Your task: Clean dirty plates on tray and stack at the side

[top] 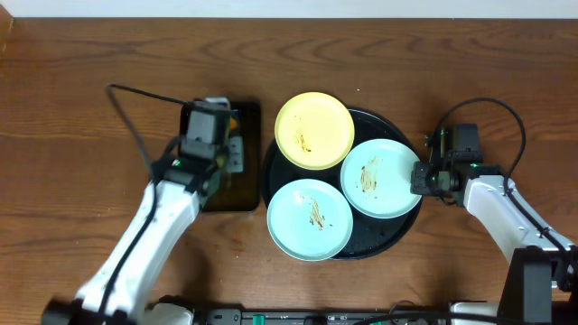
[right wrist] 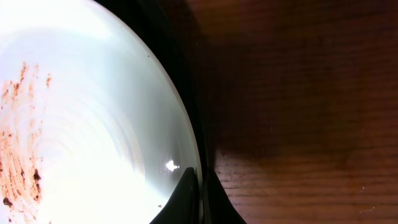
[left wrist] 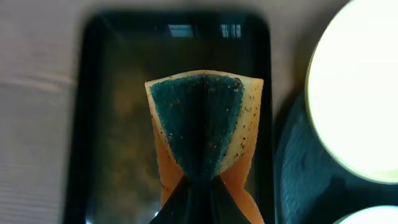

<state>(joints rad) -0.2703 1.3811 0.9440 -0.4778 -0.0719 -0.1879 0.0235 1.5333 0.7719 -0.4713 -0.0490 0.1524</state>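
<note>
Three dirty plates lie on the round black tray (top: pixel 397 230): a pale yellow one (top: pixel 314 129) at the back, a mint one (top: pixel 310 218) at the front, and a mint one (top: pixel 379 177) at the right, all with brown smears. My right gripper (top: pixel 421 178) is shut on the right mint plate's rim (right wrist: pixel 93 124), one finger above and one below (right wrist: pixel 199 193). My left gripper (top: pixel 228 155) is shut on an orange sponge with a dark green scouring face (left wrist: pixel 205 124), held over the small rectangular black tray (left wrist: pixel 112 124).
The rectangular black tray (top: pixel 248 194) sits just left of the round tray, on the brown wooden table (top: pixel 81 117). A black cable (top: pixel 135 113) runs along the top of the left arm. The yellow plate's edge (left wrist: pixel 354 93) shows close to the sponge in the left wrist view.
</note>
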